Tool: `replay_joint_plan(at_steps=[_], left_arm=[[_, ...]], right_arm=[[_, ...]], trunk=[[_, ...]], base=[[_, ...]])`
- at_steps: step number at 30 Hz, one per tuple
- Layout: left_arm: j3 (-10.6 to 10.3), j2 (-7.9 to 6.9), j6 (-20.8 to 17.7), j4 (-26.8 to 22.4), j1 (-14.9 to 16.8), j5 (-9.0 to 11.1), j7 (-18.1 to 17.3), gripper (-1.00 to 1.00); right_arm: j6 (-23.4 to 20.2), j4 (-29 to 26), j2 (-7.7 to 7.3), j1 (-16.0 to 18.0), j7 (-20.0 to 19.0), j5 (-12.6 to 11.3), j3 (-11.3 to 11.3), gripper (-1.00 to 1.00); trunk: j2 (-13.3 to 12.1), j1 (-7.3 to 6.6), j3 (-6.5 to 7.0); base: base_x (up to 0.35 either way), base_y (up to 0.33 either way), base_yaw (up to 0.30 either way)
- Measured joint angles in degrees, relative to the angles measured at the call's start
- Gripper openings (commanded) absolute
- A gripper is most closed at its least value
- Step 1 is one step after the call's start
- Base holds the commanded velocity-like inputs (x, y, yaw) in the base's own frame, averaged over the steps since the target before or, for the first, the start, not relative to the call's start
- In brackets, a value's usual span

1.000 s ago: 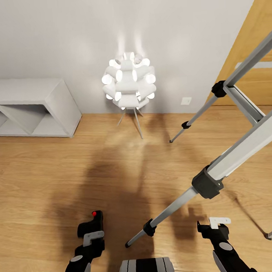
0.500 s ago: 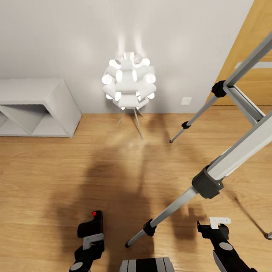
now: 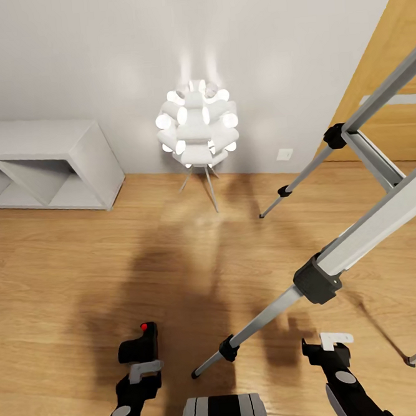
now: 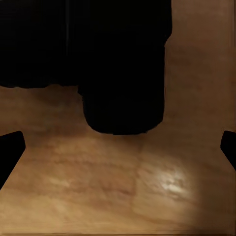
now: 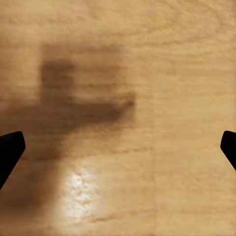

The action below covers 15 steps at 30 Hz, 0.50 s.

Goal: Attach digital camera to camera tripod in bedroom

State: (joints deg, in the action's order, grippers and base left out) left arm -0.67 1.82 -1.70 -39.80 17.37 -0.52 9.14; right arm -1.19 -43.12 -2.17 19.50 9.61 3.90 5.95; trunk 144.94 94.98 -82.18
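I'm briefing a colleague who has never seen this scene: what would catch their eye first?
First the glowing white lamp of clustered tubes on thin legs, standing against the pale grey wall. Next the silver metal legs with black joints of the camera tripod, slanting in from the right over the light wood floor. Low down, the small black digital camera with a red spot at it lies on the floor by the left gripper.

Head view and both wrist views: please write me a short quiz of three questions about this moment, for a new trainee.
1. True or false: the digital camera already sits on the camera tripod.
2. Which gripper is nearer to the digital camera: A) left gripper, B) right gripper?
3. Fill in: the glowing white lamp stands between the white shelf and the ____ door.

Key:
1. False; it is on the floor, near the left gripper.
2. A.
3. Wooden.
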Motion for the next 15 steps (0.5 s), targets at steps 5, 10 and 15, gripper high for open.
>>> replay_joint_plan(at_steps=[5, 10, 15], left_arm=[[0.0, 1.04, 0.3, 3.3, 1.7, -0.8, 0.0, 1.00], [0.0, 1.26, 1.3, 5.7, 2.9, -1.1, 0.0, 1.00], [0.0, 1.31, 4.2, 6.9, 3.4, -1.1, 0.0, 1.00]], right_arm=[[0.0, 0.1, -0.06, 0.0, -0.1, 0.0, 0.0, 1.00], [0.0, 0.3, -0.09, 0.0, -0.1, 0.0, 0.0, 1.00], [0.0, 0.3, 0.01, 0.0, 0.0, 0.0, 0.0, 1.00]], trunk=[[0.0, 0.00, 0.00], [0.0, 0.00, 0.00], [0.0, 0.00, 0.00]], base=[[0.000, 0.000, 0.000], [0.000, 0.000, 0.000], [0.000, 0.000, 0.000]])
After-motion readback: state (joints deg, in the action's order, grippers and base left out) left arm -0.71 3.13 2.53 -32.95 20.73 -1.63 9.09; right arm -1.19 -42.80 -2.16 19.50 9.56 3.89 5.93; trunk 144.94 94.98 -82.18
